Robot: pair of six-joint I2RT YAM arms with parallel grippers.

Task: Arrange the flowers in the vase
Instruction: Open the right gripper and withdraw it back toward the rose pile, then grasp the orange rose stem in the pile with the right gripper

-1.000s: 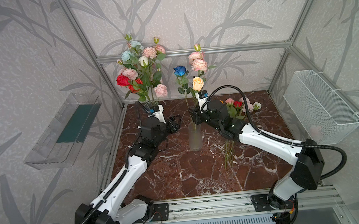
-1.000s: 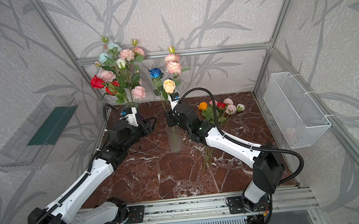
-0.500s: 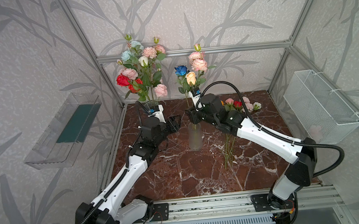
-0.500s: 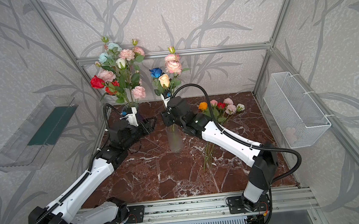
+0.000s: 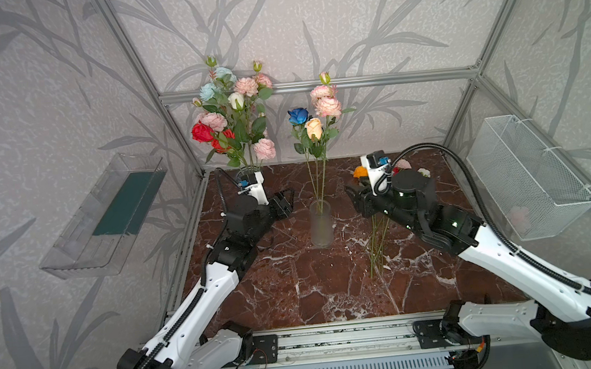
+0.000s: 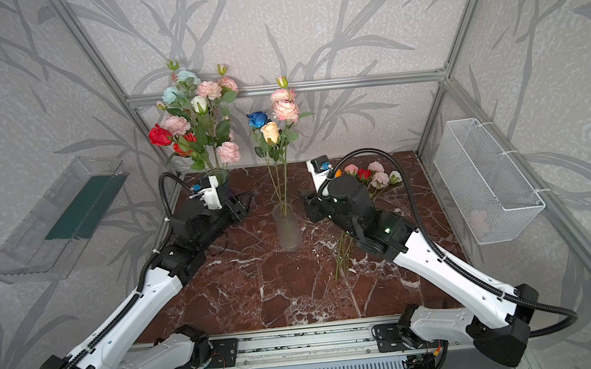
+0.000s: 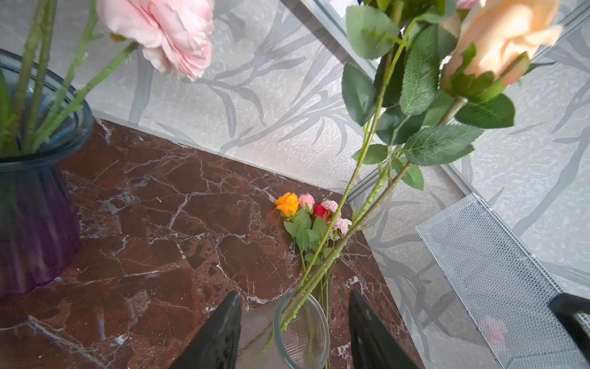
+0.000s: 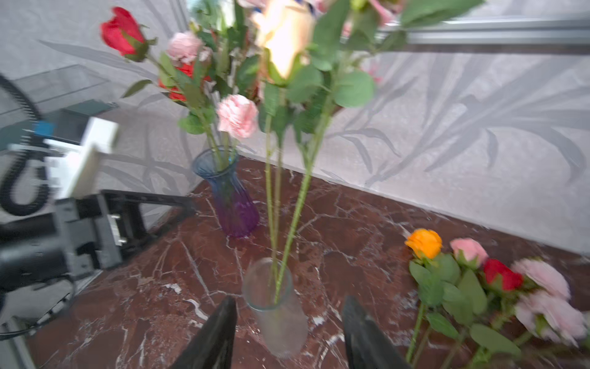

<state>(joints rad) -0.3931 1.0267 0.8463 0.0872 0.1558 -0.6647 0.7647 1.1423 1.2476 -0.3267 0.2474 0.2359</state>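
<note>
Over the tabletop (image 5: 295, 287), the right end effector (image 5: 355, 196) had drawn back from the clear vase (image 5: 321, 227), jaws half apart and empty, as was the left end effector (image 5: 287, 203). The peach rose (image 5: 314, 128) stood released in that vase. The remaining flowers (image 6: 374, 178) lay nearby, not yet placed.

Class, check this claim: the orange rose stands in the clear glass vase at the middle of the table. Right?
No. The orange rose lies on the table among the loose flowers, apart from the clear glass vase at the middle; the right wrist view shows it.
</note>
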